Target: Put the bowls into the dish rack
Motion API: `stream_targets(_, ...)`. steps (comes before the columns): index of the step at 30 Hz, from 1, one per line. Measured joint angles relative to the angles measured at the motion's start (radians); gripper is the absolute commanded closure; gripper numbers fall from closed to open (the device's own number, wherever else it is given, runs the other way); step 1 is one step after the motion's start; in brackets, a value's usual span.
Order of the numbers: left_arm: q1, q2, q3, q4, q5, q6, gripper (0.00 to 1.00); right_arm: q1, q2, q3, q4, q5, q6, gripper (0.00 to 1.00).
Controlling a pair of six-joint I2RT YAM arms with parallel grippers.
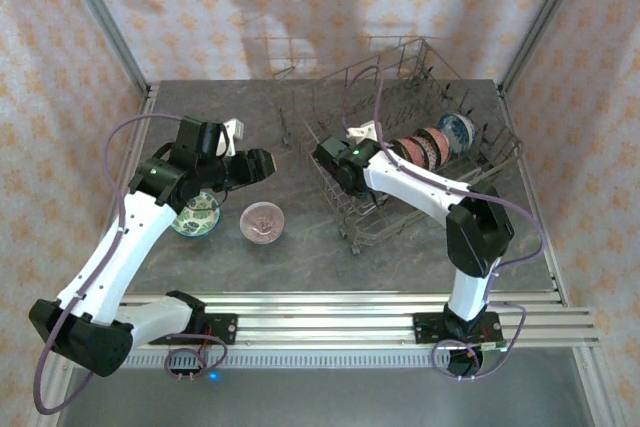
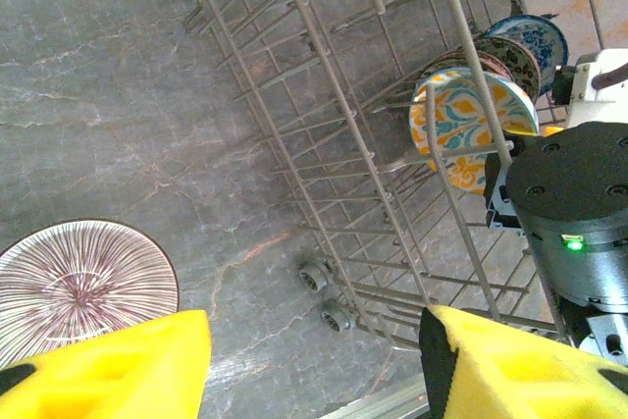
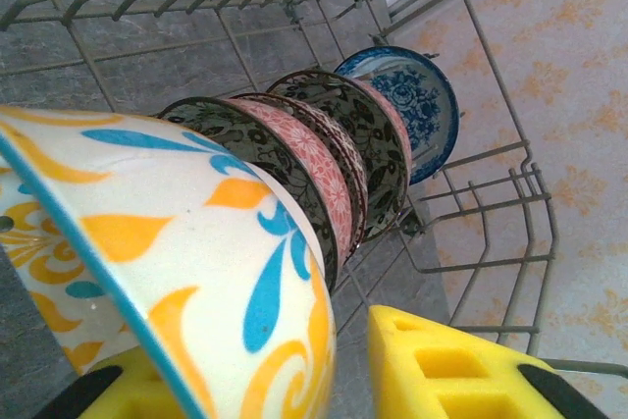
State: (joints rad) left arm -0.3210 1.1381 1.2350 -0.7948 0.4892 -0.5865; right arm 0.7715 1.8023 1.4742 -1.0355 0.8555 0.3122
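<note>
The orange-teal bowl (image 3: 177, 242) stands on edge in the dish rack (image 1: 420, 77), at the near end of a row of patterned bowls (image 1: 430, 145) that ends in a blue-white one (image 3: 412, 105). My right gripper (image 3: 260, 365) straddles the orange-teal bowl's rim with its jaws open, and a gap shows between the bowl and one finger (image 3: 442, 370). On the table left of the rack lie a brown-pink striped bowl (image 1: 262, 221) and a green bowl (image 1: 196, 215). My left gripper (image 2: 314, 340) hovers open and empty over the table, between the striped bowl (image 2: 78, 282) and the rack's wheeled corner (image 2: 324, 291).
The rack's wire side (image 2: 324, 76) and upright tines stand close to the right of my left gripper. The right arm's wrist (image 2: 579, 223) reaches into the rack's near-left corner. Papered walls and metal posts enclose the table on three sides.
</note>
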Motion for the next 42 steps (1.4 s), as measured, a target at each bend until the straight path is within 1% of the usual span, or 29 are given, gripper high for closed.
stream_targets(9,0.0,-0.006,-0.015,0.005,0.0,-0.019,0.41,-0.016,0.016,0.011,0.041,-0.076,-0.031,0.67)
stream_targets(10,-0.002,-0.006,-0.02,0.006,0.0,-0.021,0.41,-0.016,0.019,0.015,0.042,-0.084,-0.035,0.66)
stream_targets(11,-0.006,-0.008,-0.026,0.008,-0.001,-0.026,0.41,-0.018,0.023,0.019,0.043,-0.098,-0.04,0.61)
stream_targets(13,-0.014,-0.01,-0.037,0.013,0.0,-0.035,0.41,-0.02,0.026,0.021,0.05,-0.121,-0.051,0.57)
stream_targets(16,-0.027,-0.01,-0.05,0.023,0.0,-0.046,0.41,-0.023,0.029,0.022,0.06,-0.15,-0.057,0.57)
stream_targets(17,-0.033,-0.01,-0.053,0.026,-0.001,-0.05,0.41,-0.025,0.029,0.022,0.063,-0.159,-0.06,0.55)
stream_targets(19,-0.043,-0.01,-0.056,0.03,-0.003,-0.057,0.41,-0.028,0.032,0.023,0.069,-0.177,-0.064,0.54)
stream_targets(24,-0.084,-0.01,-0.068,0.056,-0.027,-0.088,0.38,-0.043,0.042,0.031,0.075,-0.21,-0.092,0.44)
stream_targets(30,-0.143,-0.001,-0.067,0.109,-0.06,-0.129,0.34,-0.049,0.042,0.034,0.071,-0.25,-0.12,0.38)
stream_targets(37,-0.223,0.098,-0.003,0.137,-0.091,-0.15,0.33,-0.072,0.019,0.055,0.032,-0.314,-0.128,0.29)
stream_targets(42,-0.28,0.18,0.082,0.147,-0.116,-0.15,0.33,-0.081,-0.031,0.116,-0.007,-0.343,-0.13,0.28)
